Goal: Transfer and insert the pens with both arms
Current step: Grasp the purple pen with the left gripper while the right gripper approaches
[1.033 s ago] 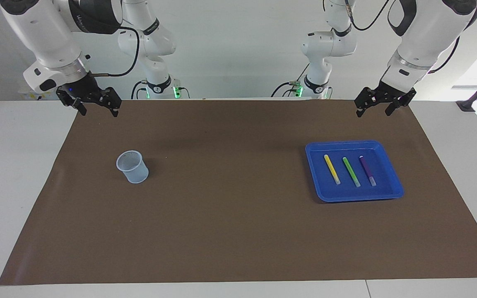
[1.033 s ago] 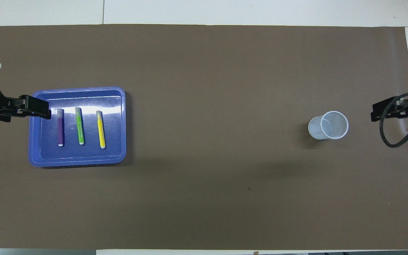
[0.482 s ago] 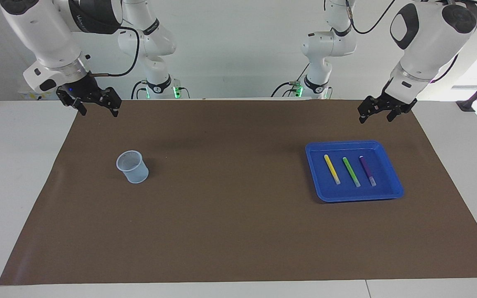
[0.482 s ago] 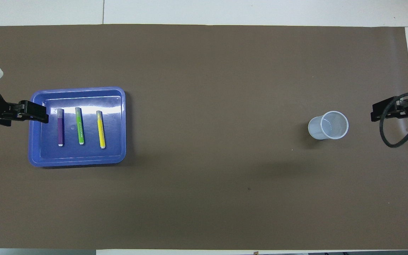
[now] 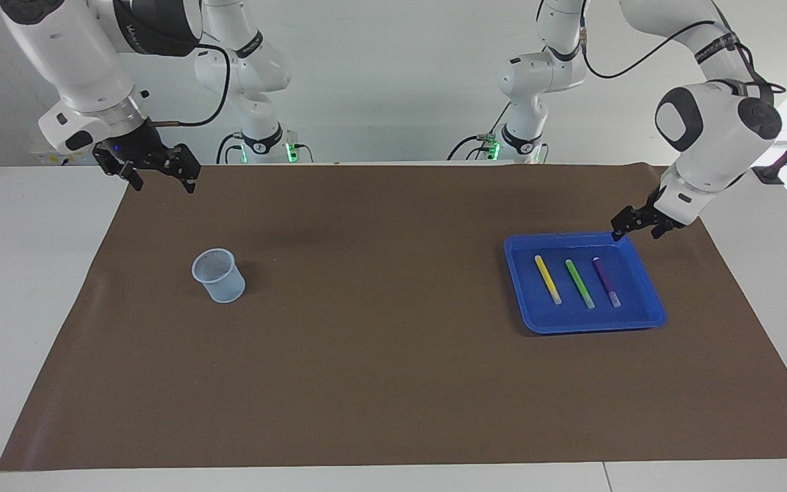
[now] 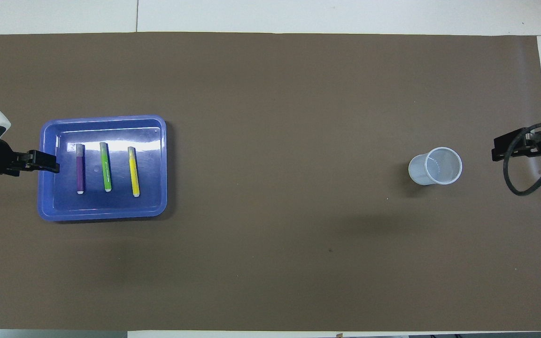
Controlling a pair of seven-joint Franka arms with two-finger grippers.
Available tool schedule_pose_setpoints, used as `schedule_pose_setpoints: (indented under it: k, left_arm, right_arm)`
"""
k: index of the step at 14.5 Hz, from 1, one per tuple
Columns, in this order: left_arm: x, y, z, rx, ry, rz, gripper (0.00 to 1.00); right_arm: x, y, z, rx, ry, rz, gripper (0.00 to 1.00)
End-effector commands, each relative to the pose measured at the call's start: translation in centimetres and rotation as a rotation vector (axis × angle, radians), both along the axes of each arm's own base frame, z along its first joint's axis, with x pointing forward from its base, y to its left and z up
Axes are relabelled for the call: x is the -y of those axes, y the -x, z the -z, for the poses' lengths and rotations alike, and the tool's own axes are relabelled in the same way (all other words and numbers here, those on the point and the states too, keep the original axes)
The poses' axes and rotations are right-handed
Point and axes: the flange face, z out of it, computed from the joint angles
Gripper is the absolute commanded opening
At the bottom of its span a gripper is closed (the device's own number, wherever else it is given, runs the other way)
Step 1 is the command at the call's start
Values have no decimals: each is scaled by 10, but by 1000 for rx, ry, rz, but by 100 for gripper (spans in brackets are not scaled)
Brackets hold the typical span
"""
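The left gripper (image 5: 638, 226), fingers apart and empty, has dropped from 12 o'clock of the blue tray (image 5: 647, 318) to well above its rim near the purple pen (image 5: 606, 281) — likely the first pickup — while the right gripper (image 5: 159, 174), also apart, waits.

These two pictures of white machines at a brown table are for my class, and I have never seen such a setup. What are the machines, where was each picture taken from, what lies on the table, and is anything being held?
The machines are two robot arms, each ending in a small black two-finger gripper. One picture faces them from across the table; the other looks steeply down from above their end.

On the brown mat sits a blue tray holding three pens side by side: yellow pen, green pen, purple pen. Toward the right arm's end stands a clear cup.

The left gripper hangs open over the tray's edge nearest the purple pen. The right gripper waits, open, above the mat's end near the cup. Nothing is held.
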Motion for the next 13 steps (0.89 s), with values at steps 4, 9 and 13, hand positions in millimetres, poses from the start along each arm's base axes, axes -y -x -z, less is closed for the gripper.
schedule_pose_setpoints:
  k: [4,9,13]
  left_arm:
    - [14,-22,77,15,12,44,100]
    - [24,-28,97,22,12,59,94]
    - [21,-33,112,32,6,103,85]
  right_arm:
    - [1,7,1,-19,-10,10,100]
    - [0,10,3,-44,-9,8,100]
    - [-9,15,-5,-40,-10,-14,100]
